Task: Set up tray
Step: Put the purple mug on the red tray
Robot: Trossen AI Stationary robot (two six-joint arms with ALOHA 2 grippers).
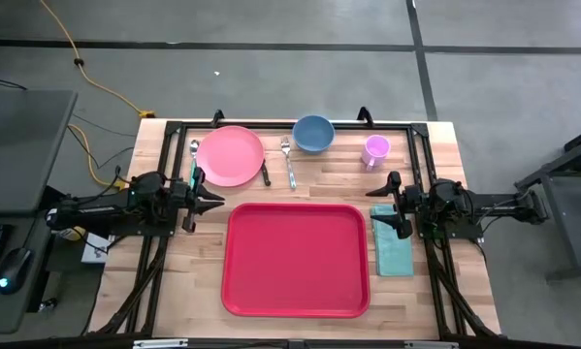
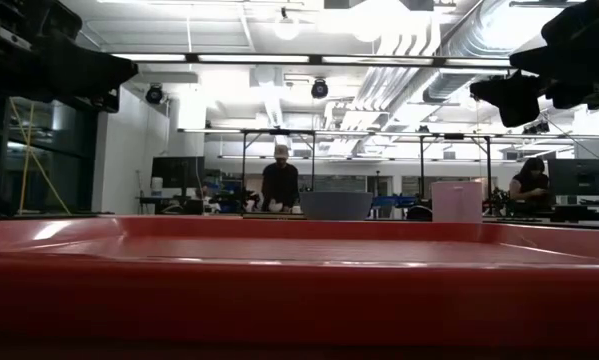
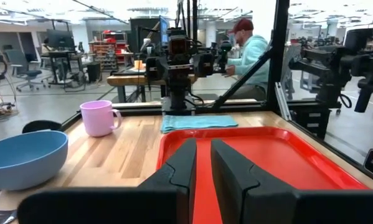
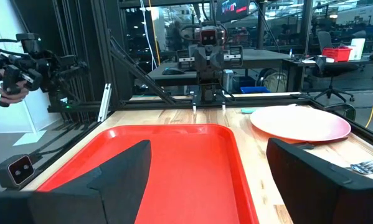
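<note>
The red tray [image 1: 295,259] lies flat in the middle of the table, toward its near edge, and also shows in the left wrist view [image 3: 279,155] and the right wrist view [image 4: 180,162]. My left gripper [image 1: 212,202] hovers at the tray's left far corner, pointing right, its fingers a narrow gap apart [image 3: 203,146]. My right gripper [image 1: 382,205] hovers at the tray's right far corner, pointing left, wide open [image 4: 208,146]. Neither touches anything.
Along the far side lie a spoon [image 1: 194,155], a pink plate [image 1: 230,155], a knife [image 1: 266,174], a fork [image 1: 288,160], a blue bowl [image 1: 312,133] and a pink mug [image 1: 375,150]. A teal napkin [image 1: 392,247] lies right of the tray. People are in the room behind.
</note>
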